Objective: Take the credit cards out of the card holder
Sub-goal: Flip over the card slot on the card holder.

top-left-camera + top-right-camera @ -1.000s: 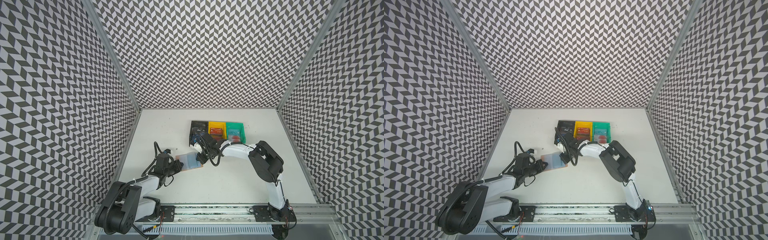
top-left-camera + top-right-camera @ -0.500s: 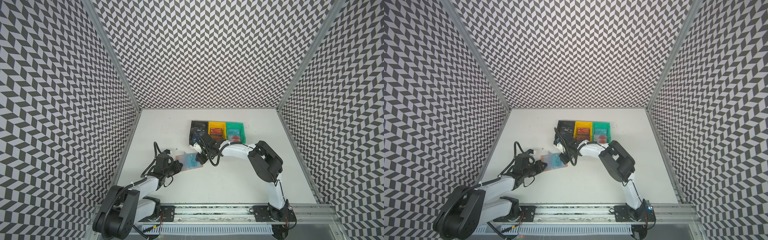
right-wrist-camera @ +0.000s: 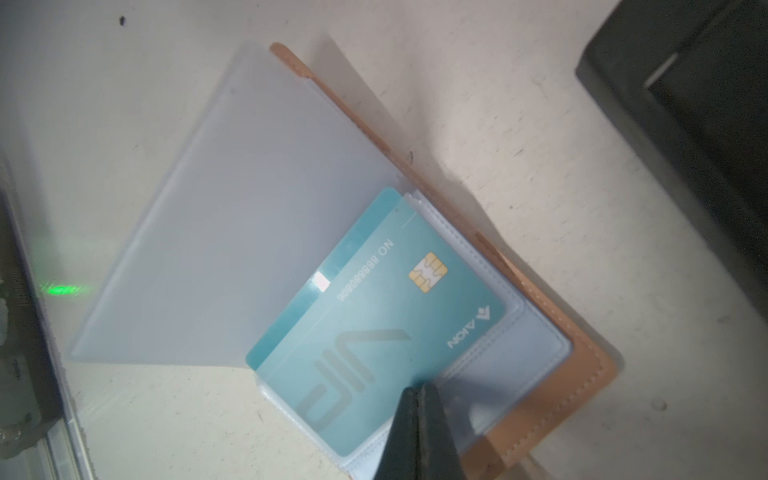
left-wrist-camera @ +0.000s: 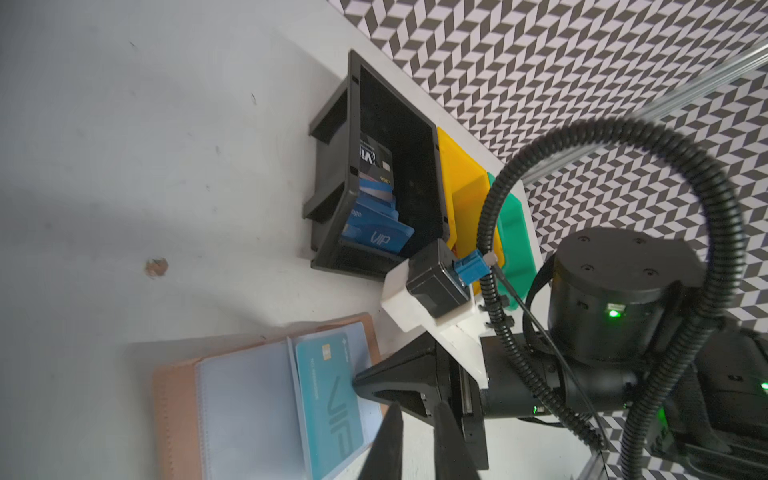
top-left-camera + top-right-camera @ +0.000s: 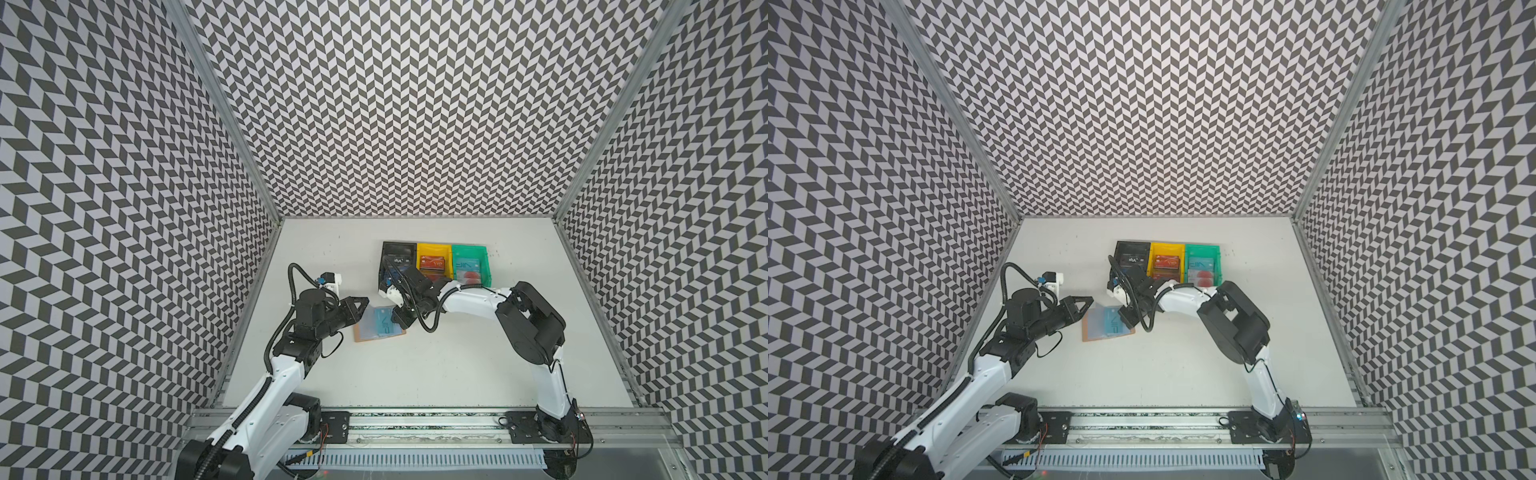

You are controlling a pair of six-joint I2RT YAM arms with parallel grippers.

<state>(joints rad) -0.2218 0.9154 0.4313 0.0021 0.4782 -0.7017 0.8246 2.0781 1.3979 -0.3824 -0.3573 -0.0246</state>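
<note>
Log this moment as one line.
card holder: open on table | teal card: mostly in sleeve | right gripper: shut, pressing on teal card | left gripper: slightly open, beside card holder

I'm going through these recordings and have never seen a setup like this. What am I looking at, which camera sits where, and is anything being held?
Two robot arms are mounted at the near edge of a white table, each ending in a two-fingered gripper. Both top views look down on the whole scene; the other two pictures come from cameras on the arms' wrists. On the table lies an open tan card holder with a teal card in a clear sleeve. Behind it stand a black bin, a yellow bin and a green bin, each with cards inside. The right gripper is shut, its tips at the teal card's edge; whether it pinches the card is unclear. The left gripper hovers beside the holder, jaws slightly apart, holding nothing.
</note>
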